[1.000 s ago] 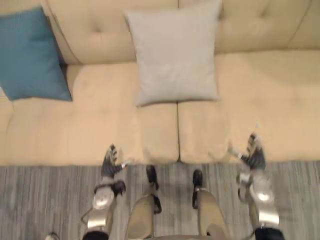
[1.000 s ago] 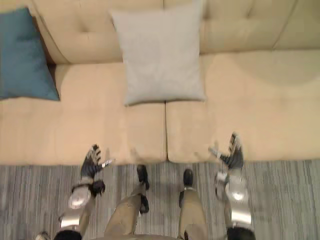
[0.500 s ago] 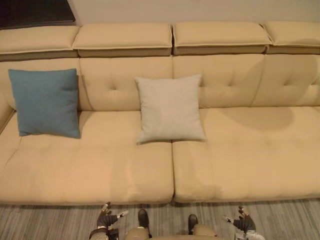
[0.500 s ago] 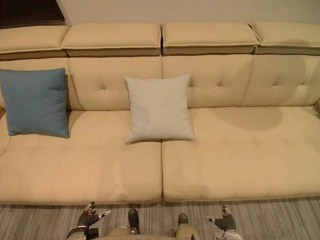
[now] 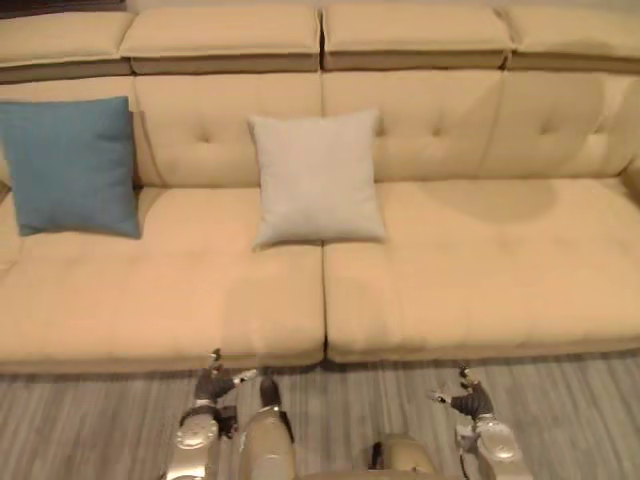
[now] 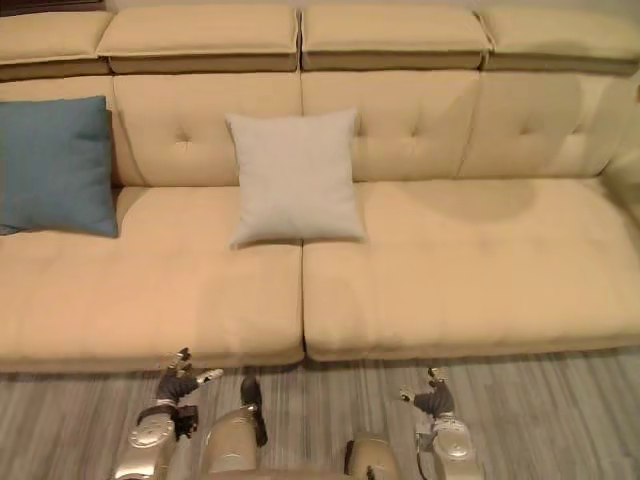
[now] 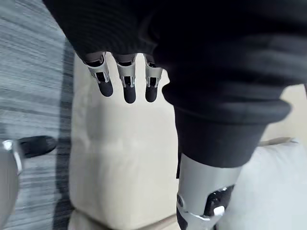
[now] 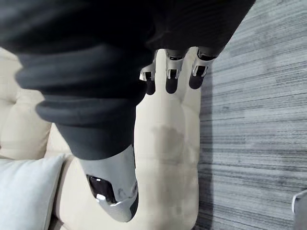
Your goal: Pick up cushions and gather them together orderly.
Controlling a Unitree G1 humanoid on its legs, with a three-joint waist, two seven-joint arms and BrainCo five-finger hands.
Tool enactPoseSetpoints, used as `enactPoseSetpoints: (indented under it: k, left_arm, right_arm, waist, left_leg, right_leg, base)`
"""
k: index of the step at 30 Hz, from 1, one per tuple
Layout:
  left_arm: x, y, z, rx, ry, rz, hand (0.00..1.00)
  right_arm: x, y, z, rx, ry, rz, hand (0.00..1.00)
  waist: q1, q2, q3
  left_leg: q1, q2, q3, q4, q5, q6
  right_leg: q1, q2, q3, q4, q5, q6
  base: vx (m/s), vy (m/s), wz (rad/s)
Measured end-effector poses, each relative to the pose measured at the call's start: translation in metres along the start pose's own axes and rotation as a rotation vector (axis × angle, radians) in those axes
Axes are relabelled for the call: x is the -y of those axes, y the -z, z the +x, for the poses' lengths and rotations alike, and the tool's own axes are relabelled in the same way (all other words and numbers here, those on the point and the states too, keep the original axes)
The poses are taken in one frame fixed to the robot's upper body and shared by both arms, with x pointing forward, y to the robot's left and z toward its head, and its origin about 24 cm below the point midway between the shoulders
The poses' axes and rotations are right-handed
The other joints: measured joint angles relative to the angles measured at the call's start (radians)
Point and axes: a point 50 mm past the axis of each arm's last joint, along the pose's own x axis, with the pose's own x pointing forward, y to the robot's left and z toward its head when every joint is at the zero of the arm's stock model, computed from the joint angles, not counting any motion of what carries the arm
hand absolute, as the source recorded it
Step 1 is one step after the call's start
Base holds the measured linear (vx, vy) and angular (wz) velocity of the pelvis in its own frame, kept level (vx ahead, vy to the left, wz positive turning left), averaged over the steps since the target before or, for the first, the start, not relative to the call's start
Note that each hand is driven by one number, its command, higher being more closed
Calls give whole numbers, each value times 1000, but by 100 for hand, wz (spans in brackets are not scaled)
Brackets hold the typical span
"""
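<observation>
Beige tufted sofa; grey striped floor before it.

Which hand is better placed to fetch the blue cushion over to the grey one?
Left. The blue cushion leans at the sofa's far left end, on the left hand's side; the right hand hangs well past the grey cushion. Both hands are open and empty.

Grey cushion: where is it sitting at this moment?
In the left eye view the grey cushion leans against the sofa backrest, straddling the seam between the two seats, apart from the blue cushion at the sofa's left end.
</observation>
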Motion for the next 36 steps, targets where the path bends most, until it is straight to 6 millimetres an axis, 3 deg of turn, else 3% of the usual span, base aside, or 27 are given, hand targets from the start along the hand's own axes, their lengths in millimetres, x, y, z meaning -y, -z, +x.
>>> enactPoseSetpoints:
  k: [1,2,3,5,6,7,10,11,13,18,20,23,24,25,26,27,28,29,31,32,33,34,35,36]
  left_arm:
    - [3,1,0,-5,10,-1,0]
    - [9,1,1,-14,28,-9,0]
    - [10,-2,3,-6,31,-12,0]
    - [10,-3,3,-1,32,-10,0]
    - [10,-3,3,0,31,-9,0]
    - [8,-4,3,1,27,-6,0]
    - [9,0,1,-10,31,-7,0]
    - [9,2,0,-15,30,-7,0]
    - [7,3,-1,-18,24,-3,0]
    - [9,0,-2,1,28,19,0]
    - [14,-4,-3,22,48,43,0]
    - [15,-14,-4,72,46,32,0]
    - [16,-25,-3,112,46,27,0]
    - [16,-26,-2,117,46,27,0]
    - [17,-29,-1,127,44,29,0]
    - [17,-32,0,134,44,29,0]
    - [16,-39,4,155,36,35,0]
    - [15,-40,4,157,32,37,0]
    - [12,-41,5,161,28,48,0]
    - [11,-42,6,164,26,52,0]
    - [10,-43,6,166,26,53,0]
    - [12,-44,6,167,33,54,0]
    - [15,-43,6,164,45,59,0]
    - [17,-43,6,166,53,59,0]
  right_arm:
    - [1,-2,2,3,4,0,0]
    - [4,0,3,-14,14,-4,0]
    - [5,6,2,-43,25,9,0]
    - [8,15,-2,-75,45,13,0]
    - [8,15,-2,-76,47,13,0]
    - [8,13,-1,-72,46,14,0]
    - [5,5,3,-46,40,23,0]
    - [4,4,4,-44,40,28,0]
    - [-1,7,2,-54,32,38,0]
    - [0,14,-4,-74,40,56,0]
    - [-3,11,-7,-50,46,100,0]
    - [-10,-10,-6,44,30,128,0]
    - [-14,-20,-4,83,18,128,0]
    - [-15,-22,-3,90,13,126,0]
    - [-16,-27,0,102,7,116,0]
    - [-16,-28,1,100,5,113,0]
    - [-19,-28,4,89,-3,105,0]
    - [-18,-26,6,78,-7,93,0]
    - [-17,-27,10,73,-6,73,0]
    - [-14,-29,10,81,-1,66,0]
    - [-13,-30,11,86,3,63,0]
    - [-9,-34,12,98,14,47,0]
    - [-6,-35,12,105,28,30,0]
    - [-3,-35,12,108,35,24,0]
  waist:
    - [-3,11,6]
    - [-27,31,22]
    - [-34,23,29]
    - [-39,8,32]
    - [-44,8,32]
    - [-51,11,32]
    - [-51,11,32]
    - [-52,11,32]
    - [-52,0,29]
    - [-59,0,20]
    - [-65,0,20]
    - [-85,1,20]
    - [-84,-2,18]
    - [-85,-4,17]
    - [-103,4,22]
    - [-110,4,23]
    - [-118,-1,22]
    - [-125,5,23]
    - [-119,14,26]
    - [-121,15,24]
    - [-123,19,23]
    - [-123,37,23]
    - [-128,53,17]
    - [-136,61,16]
  left_leg:
    - [-5,2,-5,-31,-3,-7]
    - [-2,10,-16,-75,-44,-44]
    - [-2,5,-3,-31,-46,-47]
    - [10,-18,-16,140,-66,-28]
    - [18,-28,-20,176,-119,-22]
    - [38,-42,-34,236,-207,-16]
    - [97,-59,-68,281,-326,-19]
    - [128,-77,-74,230,-353,-26]
    - [159,-99,-33,173,-339,-25]
    - [177,-125,28,131,-342,-19]
    - [192,-110,78,160,-355,-1]
    - [215,-51,209,262,-420,9]
    - [225,-12,300,287,-441,13]
    - [229,-4,322,289,-443,15]
    - [251,20,408,282,-451,24]
    - [264,22,441,274,-451,24]
    - [313,36,544,280,-452,21]
    - [356,42,607,290,-460,10]
    - [425,50,654,277,-460,9]
    - [458,47,678,274,-464,1]
    - [472,48,683,279,-469,-8]
    - [506,66,697,297,-478,-29]
    - [524,93,696,340,-463,-46]
    - [527,113,686,384,-449,-43]
  right_leg:
    - [-3,13,-6,-29,-11,-25]
    - [0,16,-34,-59,20,-46]
    - [5,7,-58,-87,50,-75]
    - [13,-4,-77,-121,81,-87]
    - [13,-6,-80,-130,91,-88]
    - [4,-5,-74,-152,120,-82]
    - [-19,-2,-38,-172,164,-65]
    - [-24,-1,-17,-180,178,-53]
    - [-20,-13,13,-230,212,-26]
    - [-22,-22,75,-329,280,4]
    - [-24,-4,132,-342,306,4]
    - [-58,61,261,-343,353,12]
    - [-107,80,196,-359,407,-27]
    - [-113,78,167,-373,410,-49]
    - [-123,41,38,-399,397,-121]
    - [-126,11,-37,-387,386,-138]
    - [-145,-62,-234,-358,357,-181]
    - [-125,-110,-383,-351,345,-201]
    - [-89,-157,-561,-332,353,-216]
    - [-88,-166,-608,-324,373,-197]
    - [-90,-160,-604,-321,387,-177]
    - [-112,-111,-539,-306,392,-149]
    - [-121,-79,-490,-296,378,-149]
    - [-122,-62,-469,-289,372,-147]
  base:
    - [-341,-223,15]
    - [-311,-118,41]
    - [-328,-123,45]
    - [-218,-94,31]
    - [-197,-45,16]
    - [-196,-12,-1]
    - [-180,98,-32]
    - [-152,143,-45]
    - [-170,144,-44]
    - [-86,117,-45]
    - [19,95,-96]
    - [26,91,-164]
    - [-13,53,-206]
    - [-9,24,-221]
    - [27,15,-139]
    - [74,35,-208]
    - [131,57,-208]
    - [141,8,-218]
    - [137,-144,-233]
    - [93,-181,-232]
    - [176,-200,-218]
    - [258,-157,-203]
    - [333,-177,-192]
    - [279,-103,-133]
